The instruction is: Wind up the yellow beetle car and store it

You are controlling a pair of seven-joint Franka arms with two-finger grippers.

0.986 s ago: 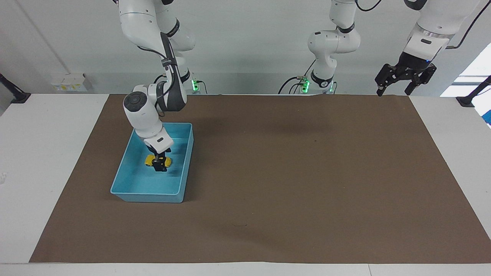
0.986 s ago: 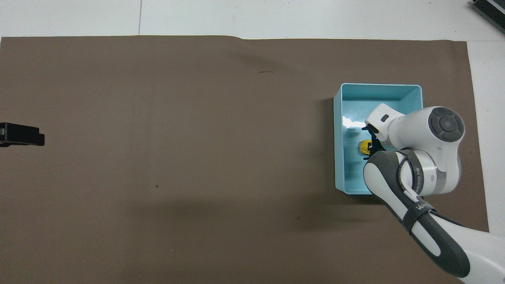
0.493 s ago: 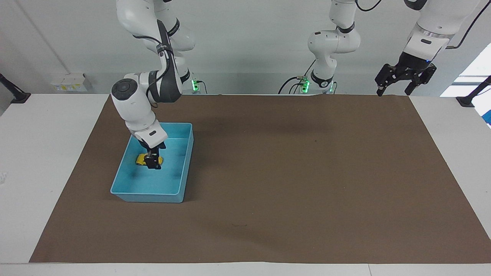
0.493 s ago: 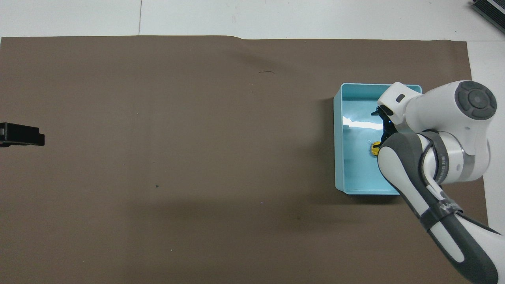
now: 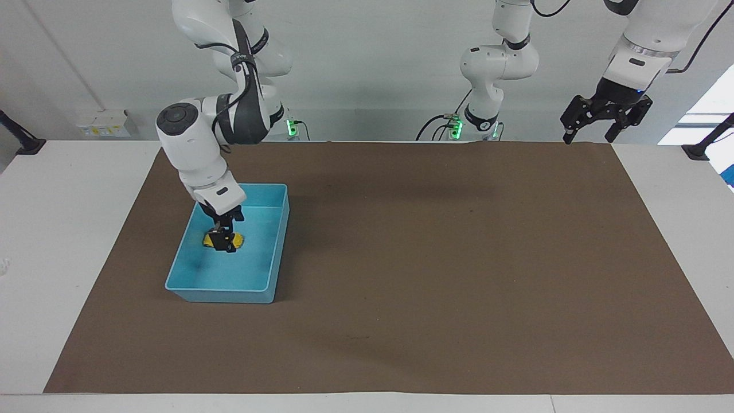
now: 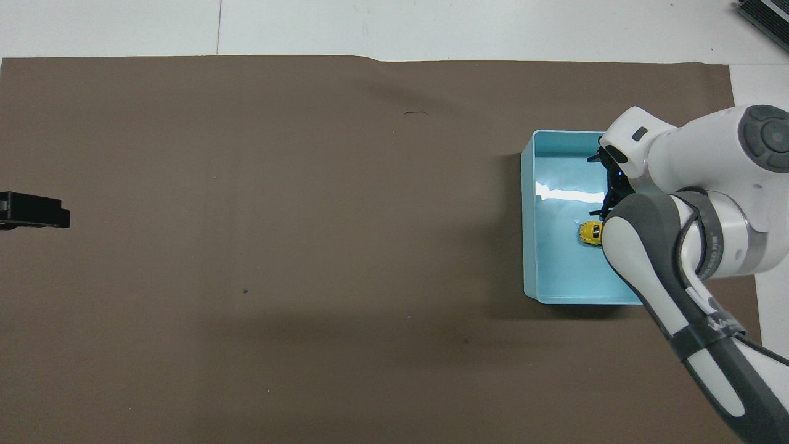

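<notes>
The yellow beetle car [image 5: 207, 240] is low inside the blue bin [image 5: 280, 232], near its middle. My right gripper [image 5: 224, 240] is open and raised above the car, well clear of the bin floor. In the overhead view the car [image 6: 589, 232] shows in the bin [image 6: 527, 246], partly covered by the right arm; the right gripper [image 6: 610, 206] is mostly hidden under its own wrist. My left gripper [image 5: 589, 135] waits open and empty, raised over the table edge at the left arm's end; it also shows in the overhead view [image 6: 37, 217].
A brown mat [image 5: 436, 258] covers most of the white table [image 5: 69, 229]. The bin stands on the mat at the right arm's end.
My right gripper has moved up, still open, and a short way toward the right arm's end of the table, and the right elbow has risen. The left arm has not moved.
</notes>
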